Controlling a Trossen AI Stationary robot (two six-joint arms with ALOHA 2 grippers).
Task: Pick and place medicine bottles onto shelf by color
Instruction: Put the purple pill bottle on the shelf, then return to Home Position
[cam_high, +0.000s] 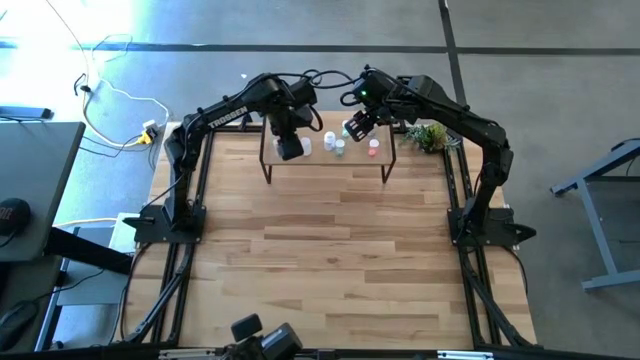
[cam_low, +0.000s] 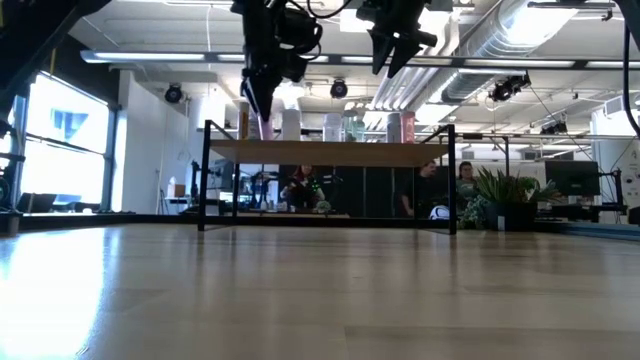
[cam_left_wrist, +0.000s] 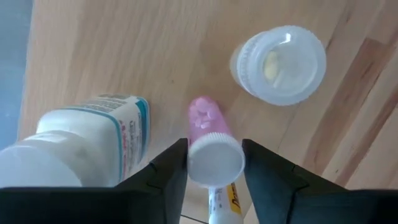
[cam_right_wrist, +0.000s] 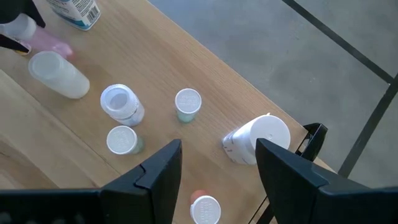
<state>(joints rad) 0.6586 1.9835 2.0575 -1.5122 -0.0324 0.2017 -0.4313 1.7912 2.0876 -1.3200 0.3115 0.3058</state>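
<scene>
The shelf (cam_high: 310, 166) stands at the table's far edge on black legs. My left gripper (cam_left_wrist: 214, 171) is over its left part, shut on a small pink bottle with a white cap (cam_left_wrist: 215, 158). Beside it stand a large white bottle with a teal label (cam_left_wrist: 87, 146) and a clear wide bottle (cam_left_wrist: 280, 62). My right gripper (cam_right_wrist: 217, 177) hangs open above the shelf's right part, touching nothing. Below it stand three small white-capped bottles (cam_right_wrist: 118, 101) (cam_right_wrist: 122, 140) (cam_right_wrist: 188, 102), a bigger white bottle (cam_right_wrist: 258, 140) and a reddish one (cam_right_wrist: 205, 209). My left gripper pinches the pink bottle at its white cap (cam_left_wrist: 200, 163), one finger on each side. The fingers (cam_left_wrist: 168, 177) come from above, pointing down. The bottle stands upright below them, its pink base (cam_left_wrist: 204, 115) down at the shelf board; whether it rests there I cannot tell.
A small green plant (cam_high: 430, 135) sits just right of the shelf. The wooden tabletop (cam_high: 320, 250) stretches from the shelf toward the near edge. In the low view people sit in the room beyond the table (cam_low: 462, 180).
</scene>
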